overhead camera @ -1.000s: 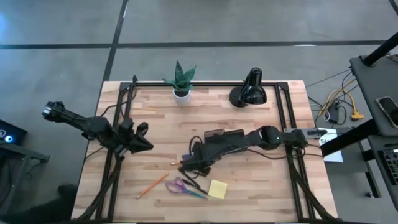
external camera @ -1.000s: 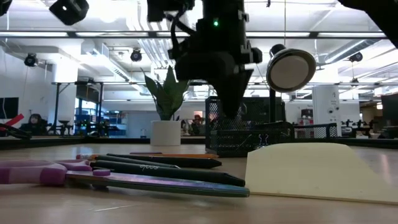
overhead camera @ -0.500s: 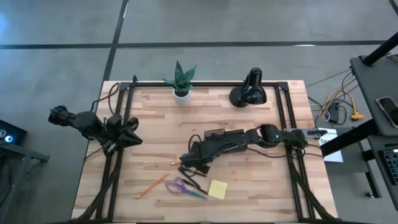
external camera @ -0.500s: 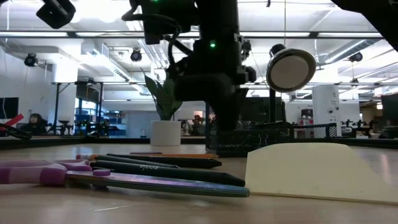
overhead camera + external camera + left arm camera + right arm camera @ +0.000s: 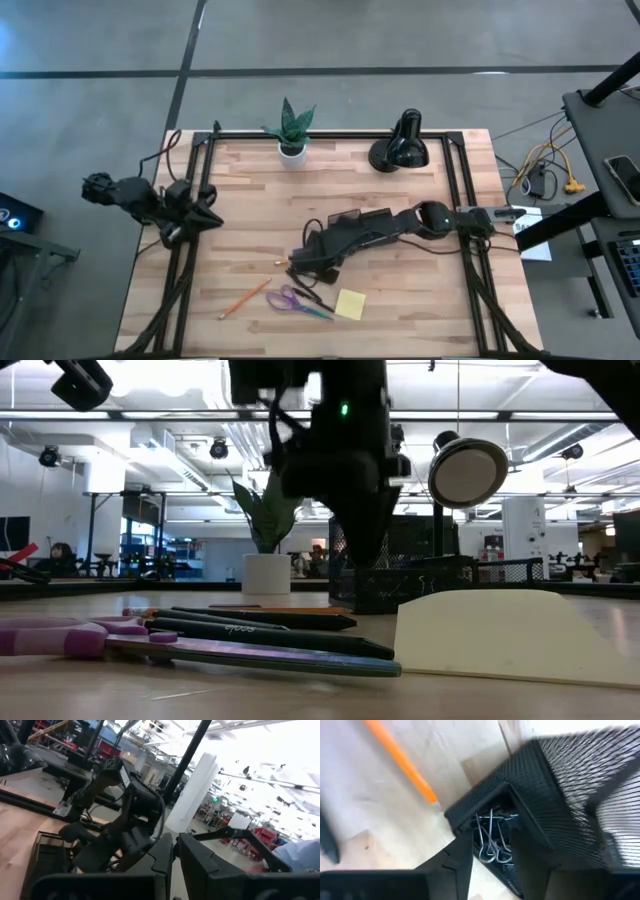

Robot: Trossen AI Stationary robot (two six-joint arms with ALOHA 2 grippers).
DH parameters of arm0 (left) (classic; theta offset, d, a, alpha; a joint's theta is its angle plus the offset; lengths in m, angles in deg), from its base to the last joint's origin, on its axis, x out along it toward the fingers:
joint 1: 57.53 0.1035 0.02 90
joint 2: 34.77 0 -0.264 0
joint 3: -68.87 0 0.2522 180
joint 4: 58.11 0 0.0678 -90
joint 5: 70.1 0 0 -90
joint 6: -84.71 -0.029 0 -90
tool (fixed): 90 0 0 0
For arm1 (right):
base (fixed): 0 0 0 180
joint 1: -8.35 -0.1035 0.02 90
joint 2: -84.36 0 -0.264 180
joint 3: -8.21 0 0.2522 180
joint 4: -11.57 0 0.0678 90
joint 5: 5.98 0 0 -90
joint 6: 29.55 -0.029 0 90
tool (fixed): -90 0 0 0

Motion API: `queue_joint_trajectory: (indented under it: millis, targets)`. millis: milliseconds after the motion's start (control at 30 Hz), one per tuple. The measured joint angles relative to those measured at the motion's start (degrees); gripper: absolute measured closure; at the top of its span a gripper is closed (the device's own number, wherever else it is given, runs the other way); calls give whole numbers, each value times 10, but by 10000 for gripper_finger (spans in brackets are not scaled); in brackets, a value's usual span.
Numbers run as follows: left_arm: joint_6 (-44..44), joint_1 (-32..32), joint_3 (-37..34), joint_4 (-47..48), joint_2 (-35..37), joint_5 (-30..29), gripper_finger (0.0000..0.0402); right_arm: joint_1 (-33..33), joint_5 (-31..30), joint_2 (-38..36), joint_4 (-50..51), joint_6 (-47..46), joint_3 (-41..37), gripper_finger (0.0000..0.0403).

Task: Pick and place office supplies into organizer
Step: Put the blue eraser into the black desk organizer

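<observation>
My right gripper (image 5: pixel 301 264) (image 5: pixel 492 840) points down over a corner of the organizer (image 5: pixel 555 785) (image 5: pixel 410 580), a dark mesh box at mid-table. It is open, its fingers either side of wire-handled clips (image 5: pixel 492 840) lying in a corner compartment. On the wood toward the near edge lie purple-handled scissors (image 5: pixel 297 300) (image 5: pixel 60 635), a yellow sticky-note pad (image 5: pixel 350 304) (image 5: pixel 500 635), an orange pencil (image 5: pixel 245 298) and black pens (image 5: pixel 308 287) (image 5: pixel 260 620). My left gripper (image 5: pixel 210 218) (image 5: pixel 172 851) is shut and holds nothing, at the table's left edge. My right gripper's fingers (image 5: pixel 462 855) stand close on both sides of the clips' wire handles (image 5: pixel 490 832), coming from above. I cannot tell whether they touch the clips, which lie in the organizer's corner compartment.
A potted plant (image 5: pixel 290 128) and a black desk lamp (image 5: pixel 400 148) stand along the far edge. Dark frame rails (image 5: pixel 190 250) run down both sides of the table. Bare wood lies between the left rail and the organizer.
My left gripper has drawn back toward the table's left edge, still shut. My right gripper has stayed over the organizer's corner.
</observation>
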Motion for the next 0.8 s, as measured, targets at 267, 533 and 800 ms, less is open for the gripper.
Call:
queue_joint_trajectory:
  millis: [267, 533, 800]
  targets:
    - [-1, 0, 1, -52, 19, 0, 385, -54, -45, -10, -15, 102, 37, 257]
    - [0, 0, 1, -95, 15, -10, 385, -68, -44, -9, -220, 331, 32, 269]
    - [1, 0, 0, -90, 1, -9, 385, -9, 5, -7, -356, 374, 18, 277]
